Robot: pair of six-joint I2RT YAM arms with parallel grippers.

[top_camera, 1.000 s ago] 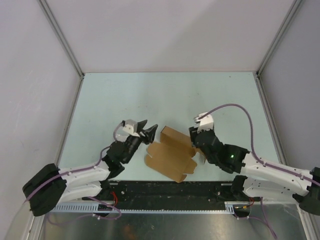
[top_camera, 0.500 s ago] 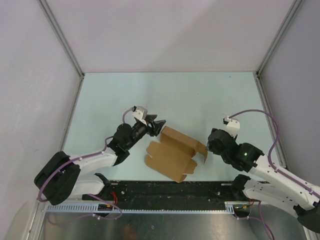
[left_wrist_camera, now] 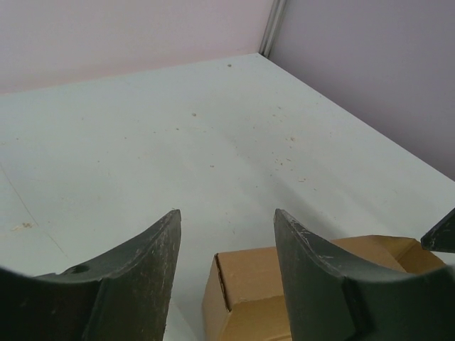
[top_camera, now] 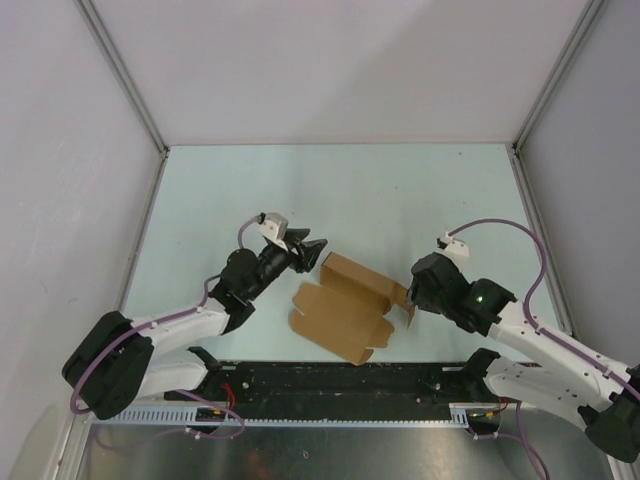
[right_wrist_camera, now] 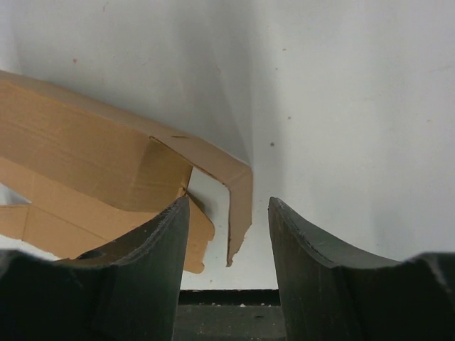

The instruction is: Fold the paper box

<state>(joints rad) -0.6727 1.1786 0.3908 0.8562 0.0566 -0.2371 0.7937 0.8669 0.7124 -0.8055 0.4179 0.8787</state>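
Note:
The paper box (top_camera: 345,305), plain brown card, lies partly folded near the table's front middle, with a flat flapped panel toward the near edge. My left gripper (top_camera: 312,252) hovers open at its far left corner. In the left wrist view that corner (left_wrist_camera: 266,284) sits between the spread fingers (left_wrist_camera: 135,284) of the left gripper (left_wrist_camera: 227,213), unclamped. My right gripper (top_camera: 413,300) is open at the box's right end. In the right wrist view a bent end flap (right_wrist_camera: 242,188) of the box (right_wrist_camera: 85,156) hangs between the jaws of the right gripper (right_wrist_camera: 229,200), not pinched.
The pale green table (top_camera: 350,190) is boxed in by grey walls with metal corner posts (top_camera: 125,75). A black rail (top_camera: 340,385) with cables runs along the near edge between the arm bases.
My left gripper has shifted only slightly at the box's far corner. My right arm has pulled back to the right off the box's end, then eased in again. The box has stayed put.

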